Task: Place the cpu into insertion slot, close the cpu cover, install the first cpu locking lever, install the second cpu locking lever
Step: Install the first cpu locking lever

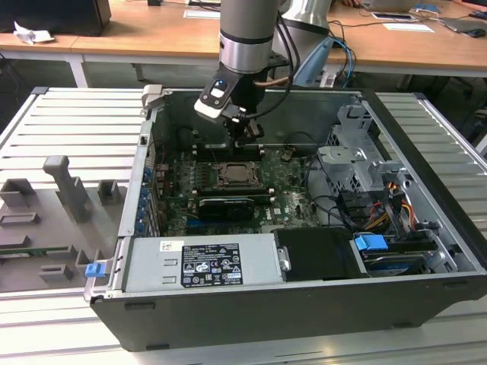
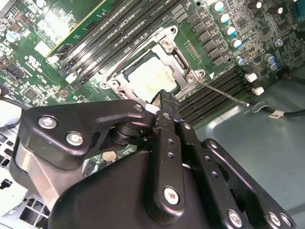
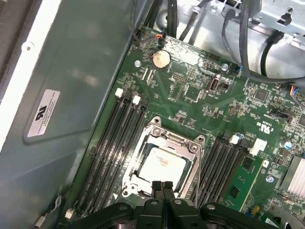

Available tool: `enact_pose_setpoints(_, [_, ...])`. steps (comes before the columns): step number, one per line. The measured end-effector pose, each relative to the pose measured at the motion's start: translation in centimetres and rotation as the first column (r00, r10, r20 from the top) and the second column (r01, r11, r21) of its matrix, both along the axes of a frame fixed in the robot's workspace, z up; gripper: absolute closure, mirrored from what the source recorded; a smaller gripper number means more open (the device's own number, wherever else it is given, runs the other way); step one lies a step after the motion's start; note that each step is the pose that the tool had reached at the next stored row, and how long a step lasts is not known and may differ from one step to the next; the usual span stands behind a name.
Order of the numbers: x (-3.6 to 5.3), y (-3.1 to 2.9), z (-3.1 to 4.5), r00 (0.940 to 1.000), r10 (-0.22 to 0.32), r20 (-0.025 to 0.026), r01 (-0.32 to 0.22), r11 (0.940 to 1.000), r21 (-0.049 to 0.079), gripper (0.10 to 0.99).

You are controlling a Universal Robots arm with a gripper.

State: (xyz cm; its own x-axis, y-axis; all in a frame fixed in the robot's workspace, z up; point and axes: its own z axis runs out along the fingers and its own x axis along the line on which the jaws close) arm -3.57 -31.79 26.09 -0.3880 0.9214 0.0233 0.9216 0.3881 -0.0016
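Observation:
The cpu [image 3: 162, 165], a pale square chip, lies in the insertion slot [image 3: 135, 183] on the green board. The silvery cpu cover [image 3: 177, 141] lies flat over it, framing the chip through its window. My gripper [image 3: 162, 185] hovers just over the socket's edge, its two black fingers pressed together and holding nothing. In the second wrist view the gripper [image 2: 165, 97] tip is beside the cpu [image 2: 150, 76]. A thin metal locking lever [image 2: 224, 93] sticks out from the socket corner over the memory slots. In the exterior view the gripper [image 1: 245, 137] hangs above the socket [image 1: 234, 176].
Long black memory slots [image 3: 112, 148] flank the socket on both sides. A black card [image 1: 227, 205] lies just in front of it. The power supply [image 1: 202, 262], drive cage [image 1: 358, 163] and cables [image 1: 380, 201] crowd the open case. A coin battery [image 3: 160, 58] sits on the board.

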Motion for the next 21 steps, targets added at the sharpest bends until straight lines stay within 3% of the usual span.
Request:
enact_pose_setpoints(6, [-0.01,0.02,0.00,0.9952,0.097,0.0000,-0.097,0.9952,0.000,0.980])
enact_pose_setpoints(9, [0.00,0.02,-0.01,0.9823,0.187,0.0000,-0.187,0.9823,0.000,0.980])
enact_pose_setpoints(18, [0.00,0.02,-0.02,0.9524,0.305,0.0000,-0.305,0.9524,0.000,0.980])
enact_pose_setpoints(21, [0.00,0.02,-0.03,0.9297,0.368,0.0000,-0.368,0.9297,0.000,0.980])
